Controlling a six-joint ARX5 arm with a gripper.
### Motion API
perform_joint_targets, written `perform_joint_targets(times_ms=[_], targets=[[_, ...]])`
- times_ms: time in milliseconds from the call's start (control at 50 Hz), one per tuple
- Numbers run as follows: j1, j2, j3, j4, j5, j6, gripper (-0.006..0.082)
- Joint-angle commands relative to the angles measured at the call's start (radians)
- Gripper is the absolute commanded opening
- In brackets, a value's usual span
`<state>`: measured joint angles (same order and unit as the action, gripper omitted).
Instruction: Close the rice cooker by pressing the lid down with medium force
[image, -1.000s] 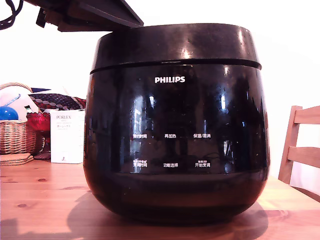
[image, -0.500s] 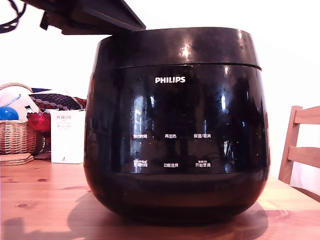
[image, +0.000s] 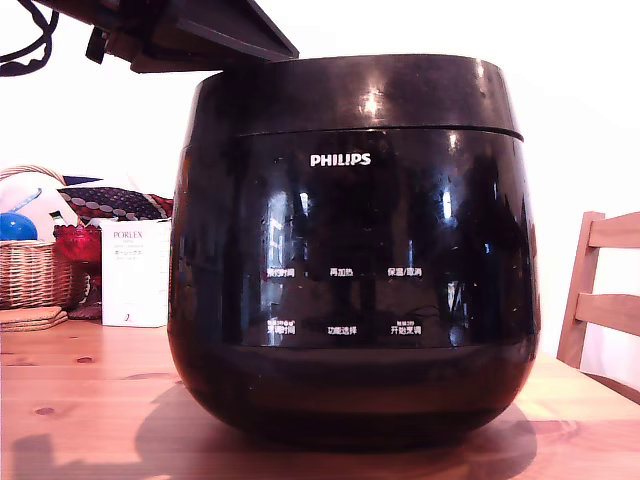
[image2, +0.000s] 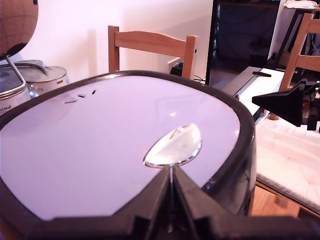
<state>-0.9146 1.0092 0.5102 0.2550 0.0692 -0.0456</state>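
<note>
Claw (image2: 171, 182) fingers pressed together, empty, touching the lid (image2: 115, 150); only the wrist view shows the lid's glossy top and silver release button (image2: 174, 145). At the exterior view's left stands a wicker basket (image: 30, 270), then the rice cooker (image: 350, 260) mid-desk (image: 90, 410), upright, logo toward that camera, lid down.

The glossy black rice cooker (image: 352, 250) fills the frame's centre, upright, PHILIPS logo facing forward. Its lid (image: 355, 92) sits down, closed, across the top.
</note>
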Motion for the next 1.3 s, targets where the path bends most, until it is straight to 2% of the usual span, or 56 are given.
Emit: perform_joint_targets(times_ms=[0,420,660,960,980,1280], targets=[[-0.003,0.062,-0.112,-0.085,0.000,-0.007,-0.0024],[0.002,-0.079,-0.106,0.014,-0.045,-0.007,-0.0024],[0.040,-0.163,-0.045,0.013,-0.091,0.007,-0.0024],[0.138,-0.179,0.084,-0.055,-0.142,0.108,-0.0024],[0.145,-0.179,0.091,-0.061,-0.145,0.146,-0.0024],[0.307,-0.180,0.153,-0.162,-0.183,0.242,-0.0024]])
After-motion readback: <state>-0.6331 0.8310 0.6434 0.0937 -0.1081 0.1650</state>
